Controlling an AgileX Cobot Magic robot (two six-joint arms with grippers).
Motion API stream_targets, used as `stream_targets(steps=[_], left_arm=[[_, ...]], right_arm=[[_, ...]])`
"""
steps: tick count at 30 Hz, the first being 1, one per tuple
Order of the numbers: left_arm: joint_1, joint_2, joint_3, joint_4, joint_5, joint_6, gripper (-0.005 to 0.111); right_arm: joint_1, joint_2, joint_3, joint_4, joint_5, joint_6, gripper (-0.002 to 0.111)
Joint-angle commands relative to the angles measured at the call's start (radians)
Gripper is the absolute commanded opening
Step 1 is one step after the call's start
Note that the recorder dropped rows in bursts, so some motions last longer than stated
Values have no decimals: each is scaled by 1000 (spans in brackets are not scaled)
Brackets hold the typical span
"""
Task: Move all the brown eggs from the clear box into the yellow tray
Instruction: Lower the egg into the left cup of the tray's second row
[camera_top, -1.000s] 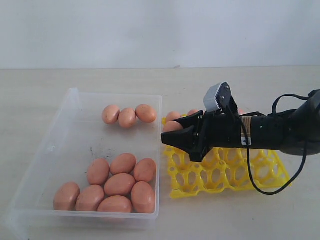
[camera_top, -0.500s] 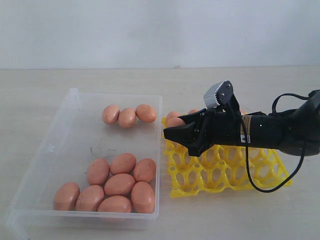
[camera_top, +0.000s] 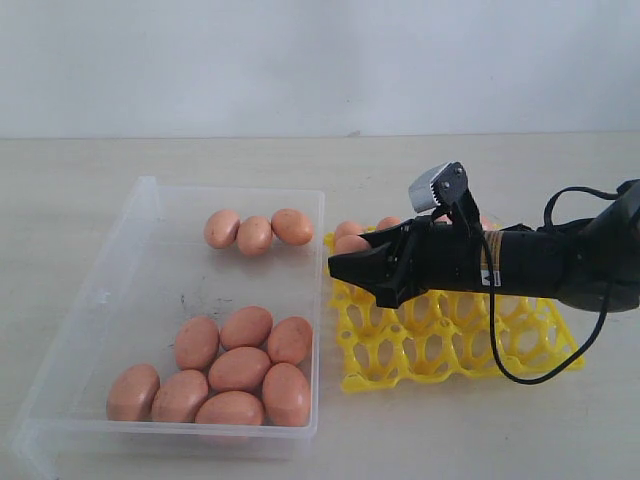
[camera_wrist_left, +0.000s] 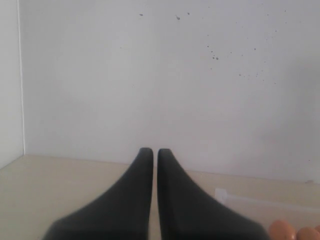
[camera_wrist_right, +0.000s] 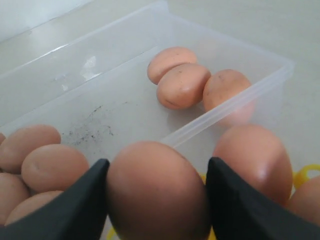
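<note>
Pale tabletop (camera_top: 480, 430) before a blank white wall (camera_top: 300, 60). Clear box (camera_top: 150, 270) at left of the exterior frame, dark smudges on its floor, holding eleven eggs (camera_top: 240, 368): three in a touching row near the far wall, eight bunched toward the near right corner. Yellow tray (camera_top: 400, 365) just right of the box, its near cups unfilled, a few more eggs along its far edge, mostly hidden behind the black arm (camera_top: 540, 265). Right gripper (camera_top: 335, 266) reaching in from the right edge of the frame, low over the tray's far left corner, tips pointing toward the box. Fingers part open around an egg (camera_wrist_right: 155, 192), the shell filling the gap in the right wrist view; impossible to tell whether seated in a cup. Another egg just beside it. Black cable (camera_top: 520, 375) looping from the arm across the tray's near right corner. Left gripper (camera_wrist_left: 155, 152) outside the exterior frame, fingers pressed almost together with only a slit between, nothing held, facing the wall, a box corner and two eggs just in sight.
</note>
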Motion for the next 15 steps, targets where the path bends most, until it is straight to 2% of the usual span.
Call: stream_targets(steps=[1, 15], left_arm=[[-1, -2, -1, 4, 3, 5, 4], [-1, -2, -1, 4, 3, 5, 4]], right_arm=[[2, -4, -4, 7, 9, 32, 53], [2, -6, -4, -12, 2, 108, 53]])
